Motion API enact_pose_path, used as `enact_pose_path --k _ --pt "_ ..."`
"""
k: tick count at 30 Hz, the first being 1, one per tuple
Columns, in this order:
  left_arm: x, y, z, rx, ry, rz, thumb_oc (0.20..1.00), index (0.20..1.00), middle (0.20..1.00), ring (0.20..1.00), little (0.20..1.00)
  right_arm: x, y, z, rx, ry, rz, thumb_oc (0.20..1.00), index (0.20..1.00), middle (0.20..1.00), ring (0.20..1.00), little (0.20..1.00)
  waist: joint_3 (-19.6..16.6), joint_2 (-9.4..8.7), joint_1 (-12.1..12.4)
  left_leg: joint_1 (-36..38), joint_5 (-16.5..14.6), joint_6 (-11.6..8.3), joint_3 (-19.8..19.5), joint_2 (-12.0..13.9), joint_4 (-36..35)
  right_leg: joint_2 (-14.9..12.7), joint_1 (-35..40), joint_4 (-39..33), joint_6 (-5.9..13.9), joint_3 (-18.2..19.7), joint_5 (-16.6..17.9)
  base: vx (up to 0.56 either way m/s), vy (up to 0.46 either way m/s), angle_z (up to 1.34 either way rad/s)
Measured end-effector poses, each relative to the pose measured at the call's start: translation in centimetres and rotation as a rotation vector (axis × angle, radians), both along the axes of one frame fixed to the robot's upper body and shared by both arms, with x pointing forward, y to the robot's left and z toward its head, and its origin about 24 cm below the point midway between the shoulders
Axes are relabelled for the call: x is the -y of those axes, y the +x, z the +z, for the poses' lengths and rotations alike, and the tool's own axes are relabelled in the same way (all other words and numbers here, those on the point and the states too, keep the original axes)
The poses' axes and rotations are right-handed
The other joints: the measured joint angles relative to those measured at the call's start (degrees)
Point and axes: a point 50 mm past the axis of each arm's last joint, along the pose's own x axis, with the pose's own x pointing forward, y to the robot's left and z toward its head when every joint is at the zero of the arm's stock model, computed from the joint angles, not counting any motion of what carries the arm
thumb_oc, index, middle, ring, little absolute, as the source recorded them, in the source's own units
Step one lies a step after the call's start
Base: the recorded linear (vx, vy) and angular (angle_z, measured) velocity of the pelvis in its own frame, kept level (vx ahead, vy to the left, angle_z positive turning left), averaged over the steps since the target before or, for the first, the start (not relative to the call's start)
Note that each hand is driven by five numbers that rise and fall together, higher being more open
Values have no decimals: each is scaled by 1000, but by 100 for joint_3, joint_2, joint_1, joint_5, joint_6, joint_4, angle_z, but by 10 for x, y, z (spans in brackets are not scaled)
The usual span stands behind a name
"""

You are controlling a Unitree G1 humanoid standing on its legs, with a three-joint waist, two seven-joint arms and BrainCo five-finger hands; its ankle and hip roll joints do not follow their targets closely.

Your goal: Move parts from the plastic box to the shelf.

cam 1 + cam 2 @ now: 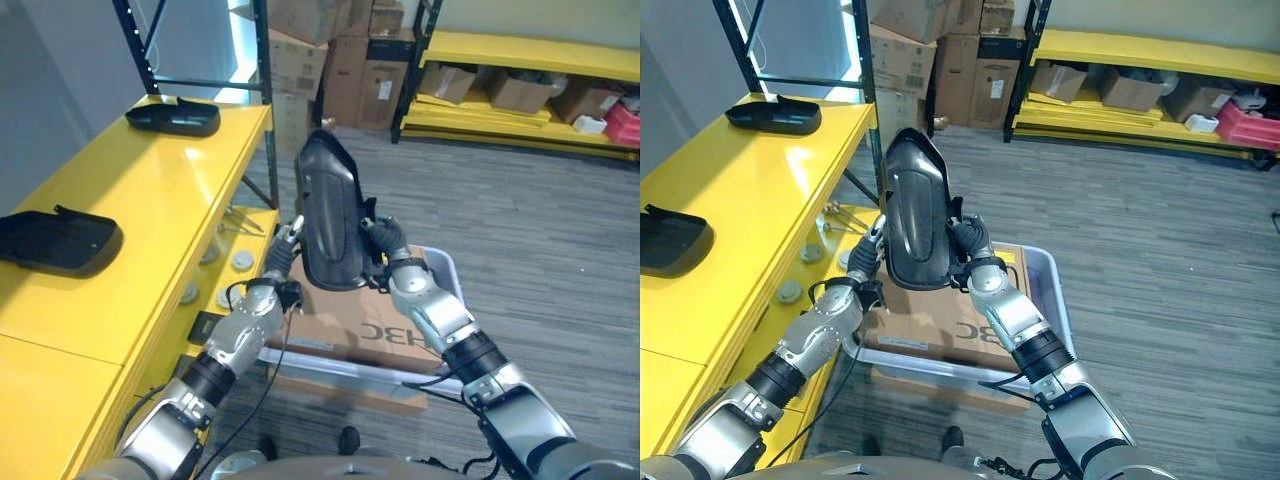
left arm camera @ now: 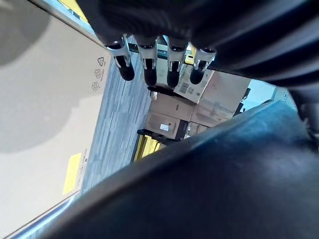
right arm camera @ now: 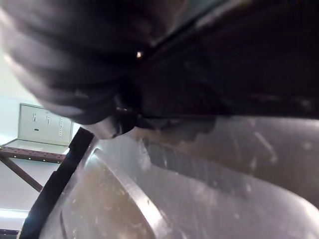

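Grey plank flooring (image 1: pixel 560 230) ran back to cardboard boxes (image 1: pixel 330 50) and a far yellow rack (image 1: pixel 520 60) at one o'clock. At nine o'clock the yellow shelf (image 1: pixel 150 210) carried two black parts: one at its near left edge (image 1: pixel 55 240), another at eleven o'clock (image 1: pixel 175 117), well apart. Centre view, a black part (image 1: pixel 330 215) stood upright in the air between both hands, above the plastic box (image 1: pixel 445 275), which held a cardboard sheet (image 1: pixel 350 335). The left hand (image 1: pixel 285 245) lay against the part's left side, its fingers (image 2: pixel 149 69) straight and relaxed. The right hand (image 1: pixel 385 240) gripped the part's right edge, fingers curled round it.
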Motion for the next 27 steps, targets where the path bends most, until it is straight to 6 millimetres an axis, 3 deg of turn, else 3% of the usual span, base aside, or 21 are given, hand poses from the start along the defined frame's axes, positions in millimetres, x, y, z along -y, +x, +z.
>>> enact_pose_path --k 7,17,25,26,27 --pt "1 1 5 37 -29 19 1000 1000 1000 1000 1000 -3 0 0 -2 9 8 200 200 200 200 200 21 -32 -11 53 -3 -1 0 2 0 3 55 0 -24 -6 16 0 0 0" --pt "-3 1 22 226 108 -27 1000 1000 1000 1000 1000 -9 -1 -1 -11 36 23 200 200 200 200 200 23 -37 -69 79 -18 -5 5 1 -1 -2 80 -1 26 6 -21 0 0 0" --pt "-8 0 19 278 256 -128 1000 1000 1000 1000 1000 -9 -1 -2 -26 58 46 200 200 200 200 200 21 -32 -131 79 -18 -5 16 0 -1 -2 74 -1 24 21 -20 0 0 0" --pt "-8 -1 17 280 281 -150 918 918 918 918 918 -9 -1 -2 -27 57 48 200 200 200 200 200 20 -30 -137 79 -18 -5 17 0 -1 -2 73 -1 24 21 -20 0 0 0" --pt "-7 -2 15 282 310 -177 467 467 467 467 467 -9 -1 -2 -27 56 48 200 200 200 200 200 19 -28 -144 79 -18 -5 17 0 -1 -2 73 -2 24 22 -20 0 0 0"
